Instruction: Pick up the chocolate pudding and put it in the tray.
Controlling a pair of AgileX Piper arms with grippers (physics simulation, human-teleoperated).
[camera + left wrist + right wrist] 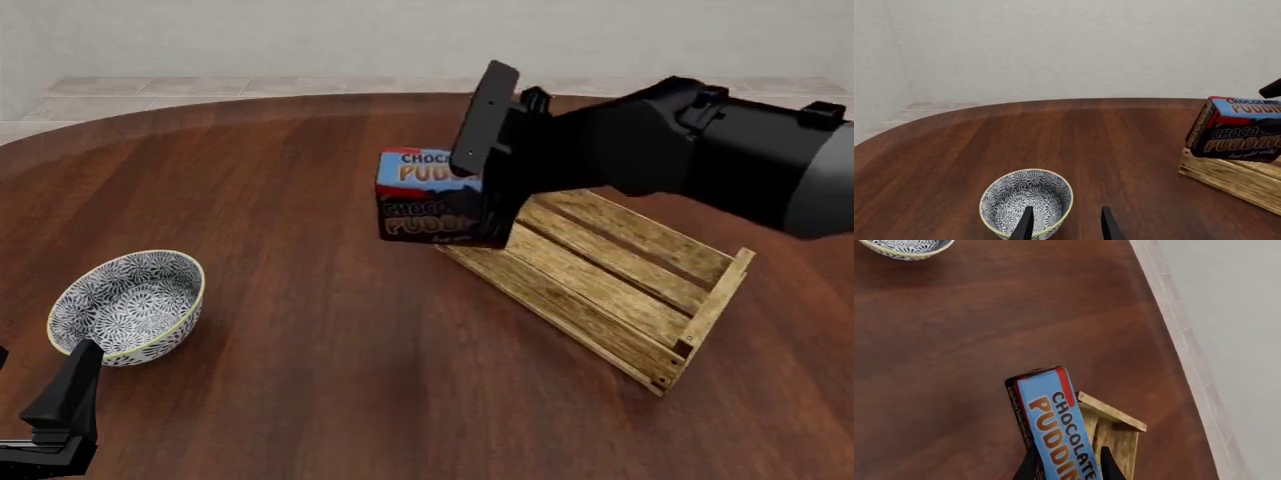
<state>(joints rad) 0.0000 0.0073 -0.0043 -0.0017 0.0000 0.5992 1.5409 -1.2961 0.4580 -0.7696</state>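
A round grey-patterned bowl with a yellow rim stands upright on the dark wooden table.

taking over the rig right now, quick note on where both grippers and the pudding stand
Right gripper: shut on the chocolate pudding, holding it in the air at the tray's far-left end, partly over the corner.
Left gripper: open, holding nothing, low near the bowl on the table's left.
Done: pudding picked up and carried to the tray.
Left: move it further over the slats, lower it in, open the right gripper and pull away.
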